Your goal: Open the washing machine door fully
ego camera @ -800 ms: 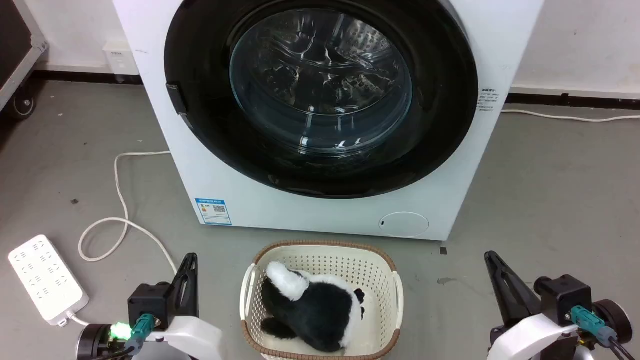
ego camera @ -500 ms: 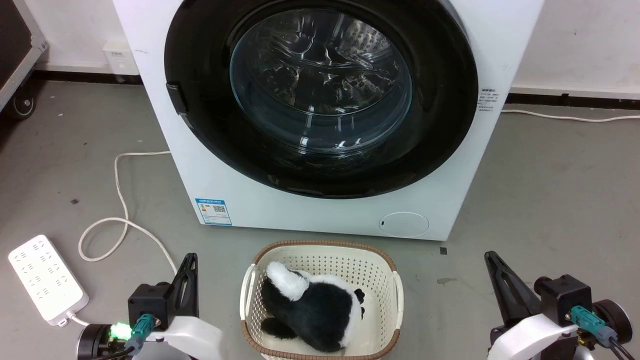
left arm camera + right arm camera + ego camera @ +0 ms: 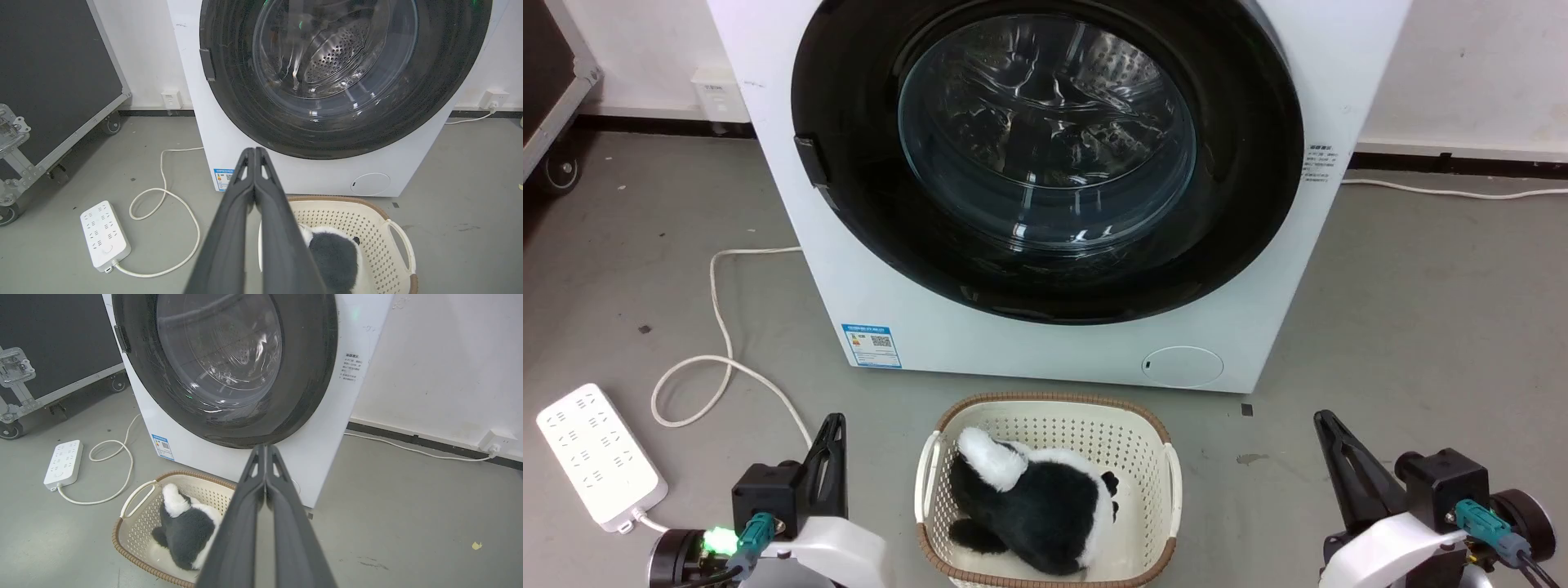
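Observation:
The washing machine door [image 3: 1241, 163] is a big round glossy black ring with a bulging clear glass window [image 3: 1045, 131], lying flush against the white machine front [image 3: 1013, 343]. A small black catch [image 3: 806, 157] sits on its left rim. The door [image 3: 449, 81] also appears in the left wrist view and the door [image 3: 310, 367] in the right wrist view. My left gripper [image 3: 833, 425] rests low at the lower left, shut and empty. At the lower right my right gripper [image 3: 1325, 420] is likewise shut and empty. Both are well short of the door.
A cream laundry basket [image 3: 1172, 474] with a black-and-white plush toy [image 3: 1037, 506] stands on the floor right before the machine, between my grippers. A white power strip [image 3: 596, 453] and its looping cord [image 3: 719, 327] lie at left. A wheeled black case [image 3: 53, 81] stands far left.

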Available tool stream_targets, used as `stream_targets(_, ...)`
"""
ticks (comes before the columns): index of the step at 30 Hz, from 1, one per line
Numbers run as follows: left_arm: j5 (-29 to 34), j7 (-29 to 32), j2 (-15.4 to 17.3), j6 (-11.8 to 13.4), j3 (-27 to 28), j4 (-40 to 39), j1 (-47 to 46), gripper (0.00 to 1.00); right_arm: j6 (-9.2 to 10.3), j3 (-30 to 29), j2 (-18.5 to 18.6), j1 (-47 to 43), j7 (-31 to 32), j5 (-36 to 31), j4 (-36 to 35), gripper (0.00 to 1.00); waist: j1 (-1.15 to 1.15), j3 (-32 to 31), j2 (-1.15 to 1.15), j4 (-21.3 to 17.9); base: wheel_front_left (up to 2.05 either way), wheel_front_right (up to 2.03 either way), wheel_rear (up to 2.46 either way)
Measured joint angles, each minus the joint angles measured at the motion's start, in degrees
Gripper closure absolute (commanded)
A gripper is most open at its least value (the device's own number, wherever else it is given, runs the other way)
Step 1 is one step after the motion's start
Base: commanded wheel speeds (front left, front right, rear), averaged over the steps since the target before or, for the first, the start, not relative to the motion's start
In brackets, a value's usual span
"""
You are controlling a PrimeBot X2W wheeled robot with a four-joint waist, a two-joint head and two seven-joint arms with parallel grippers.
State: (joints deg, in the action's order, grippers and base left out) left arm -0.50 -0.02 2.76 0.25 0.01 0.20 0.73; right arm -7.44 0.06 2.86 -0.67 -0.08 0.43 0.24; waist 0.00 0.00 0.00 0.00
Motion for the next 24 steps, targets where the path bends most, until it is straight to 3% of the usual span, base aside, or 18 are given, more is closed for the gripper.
stream_targets(13, 0.0, 0.0, 0.0, -0.01, 0.0, 0.0, 0.0, 1.0, 0.0, -0.02, 0.0, 0.0, 0.0, 0.0, 0.0, 1.0, 0.0, 0.0, 0.0, 0.0, 0.0, 0.0, 0.0)
stream_targets(14, 0.0, 0.0, 0.0, 0.0, 0.02, 0.0, 0.0, 0.0, 0.0, 0.0, 0.0, 0.0, 0.0, 0.0, 0.0, 0.0, 0.0, 0.0, 0.0, 0.0, 0.0, 0.0, 0.0)
stream_targets(24, -0.13, -0.11, -0.01, 0.09, -0.11, 0.05, 0.02, 0.0, 0.0, 0.02, 0.0, -0.02, -0.14, 0.14, 0.11, 0.0, 0.0, 0.07, 0.0, -0.03, 0.0, 0.0, 0.0)
